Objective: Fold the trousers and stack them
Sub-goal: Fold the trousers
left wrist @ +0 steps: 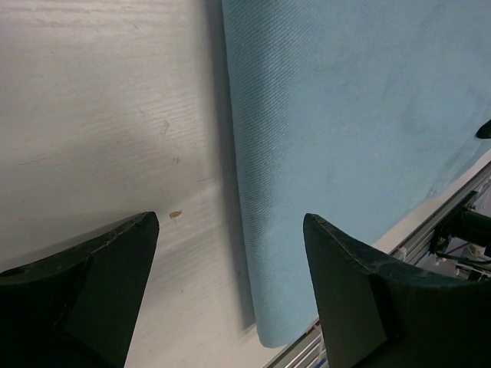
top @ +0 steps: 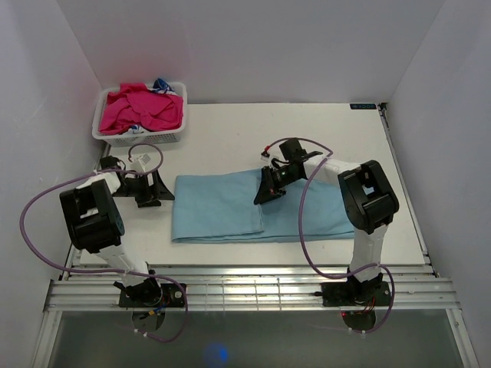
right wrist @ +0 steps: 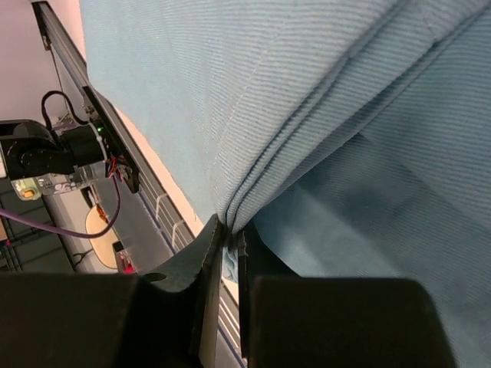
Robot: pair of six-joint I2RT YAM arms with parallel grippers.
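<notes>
— Where are the trousers (top: pixel 230 207)?

— Flat on the white table (top: pixel 307 130), about the middle, lengthwise from left to right. From above, the left part lies as a doubled layer with a straight edge across it, and the right part runs under the right arm.

— And who has hold of them?

— The right gripper (top: pixel 270 188). From above you only see it sitting on the far side of the cloth, at that layer edge. Its own wrist camera tells more: the two fingers (right wrist: pixel 207 268) are pressed nearly together, and a bunch of blue folds is pinched between them, lifted off the layer beneath.

— The left one?

— The left gripper (top: pixel 153 189) is just beside the left end of the trousers. From above I cannot tell how its fingers stand. The left wrist view settles it: they are spread wide and hold nothing. One finger is over bare table, the other over the cloth, and the rounded cloth edge runs between them. Whether they touch the surface, I cannot tell.

— Anything else around?

— Only the overhead camera shows it: a white basket (top: pixel 175 136) at the far left corner, with pink clothes (top: pixel 142 107) heaped in it, well apart from the trousers. A metal rail (top: pixel 253 287) runs along the near edge.
</notes>
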